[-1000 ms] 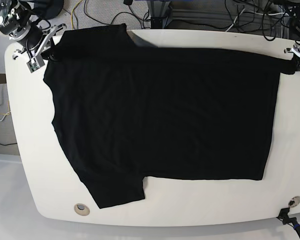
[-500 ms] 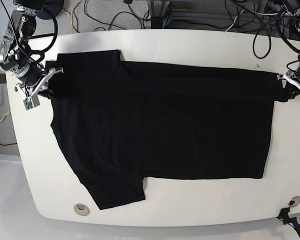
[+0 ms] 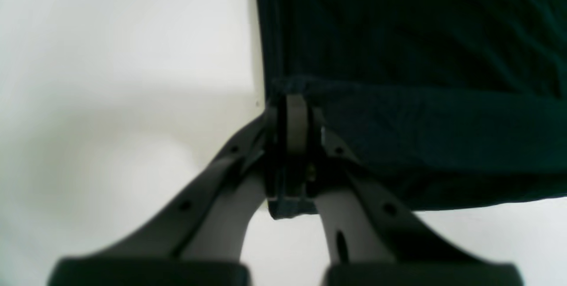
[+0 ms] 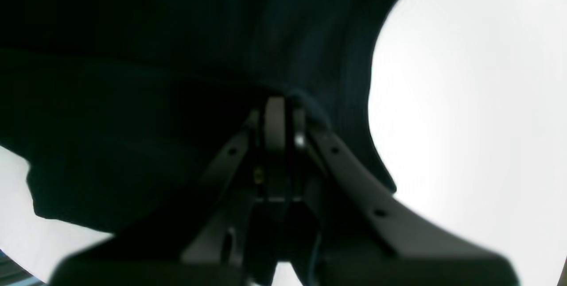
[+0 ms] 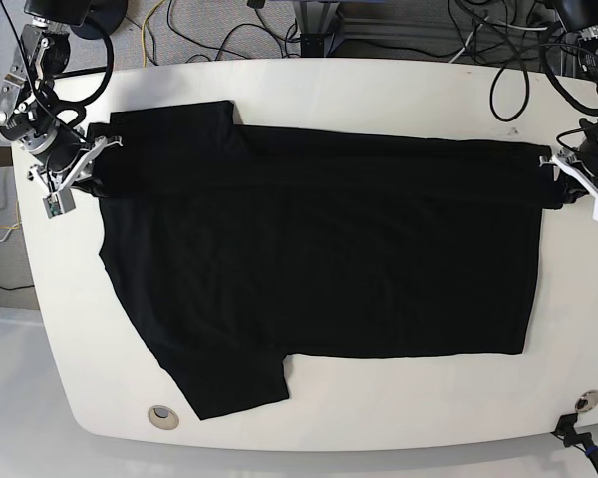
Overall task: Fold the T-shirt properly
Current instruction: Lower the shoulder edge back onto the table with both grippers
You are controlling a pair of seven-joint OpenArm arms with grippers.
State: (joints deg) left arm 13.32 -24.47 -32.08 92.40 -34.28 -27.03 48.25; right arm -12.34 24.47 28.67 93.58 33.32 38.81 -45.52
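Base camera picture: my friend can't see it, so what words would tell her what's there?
A big black T-shirt lies spread across a white table. The left gripper and the right gripper each pinch a far corner of it in their fingers.

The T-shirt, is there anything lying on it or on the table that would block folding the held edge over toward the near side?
Nothing visible does. The left gripper and right gripper are each shut on a far corner of the T-shirt, and the cloth ahead lies bare on the table, with no objects on it.

Base view bright, even; wrist views soft, blurry
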